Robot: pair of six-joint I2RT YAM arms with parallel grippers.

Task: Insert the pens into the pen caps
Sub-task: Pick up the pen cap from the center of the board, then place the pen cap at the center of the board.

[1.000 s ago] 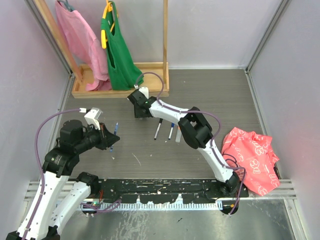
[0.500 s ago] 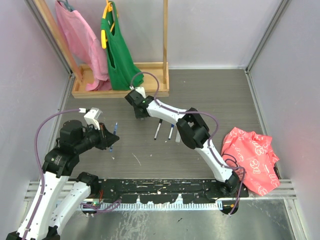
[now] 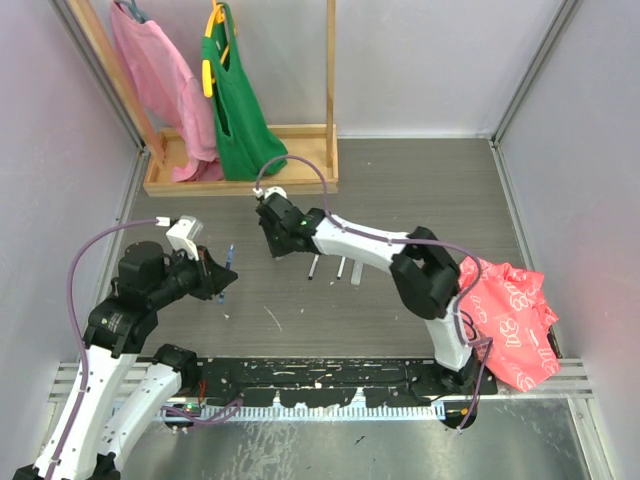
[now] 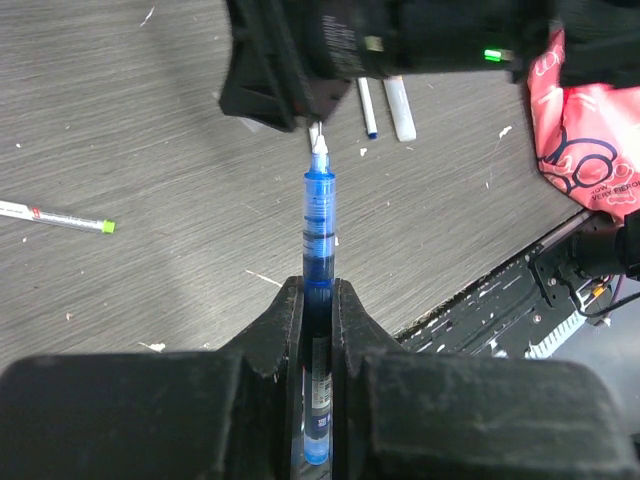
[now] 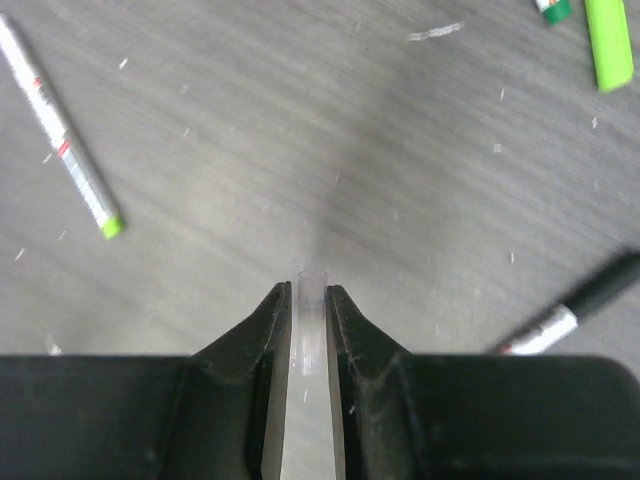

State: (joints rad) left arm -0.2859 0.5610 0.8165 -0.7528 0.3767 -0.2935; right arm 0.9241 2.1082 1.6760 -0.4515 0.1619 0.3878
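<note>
My left gripper (image 4: 318, 285) is shut on a blue pen (image 4: 319, 215), whose white tip points at my right gripper (image 4: 290, 70) just beyond it. In the top view the left gripper (image 3: 218, 272) holds that pen (image 3: 231, 257) at the left-middle of the table. My right gripper (image 5: 310, 290) is shut on a short clear pen cap (image 5: 310, 320), open end outward, above the table; in the top view it (image 3: 272, 243) sits right of the pen tip. Other pens (image 3: 314, 265) lie below the right arm.
A pen with a light green end (image 5: 65, 150) lies on the table, also in the left wrist view (image 4: 55, 215). A light green cap (image 5: 610, 40) and a black pen (image 5: 585, 300) lie nearby. A red bag (image 3: 505, 315) sits right; a wooden rack (image 3: 240, 180) with hanging clothes stands behind.
My right arm's elbow has swung out to the right, and its gripper has come slightly up toward the blue pen's tip. My left gripper has kept still.
</note>
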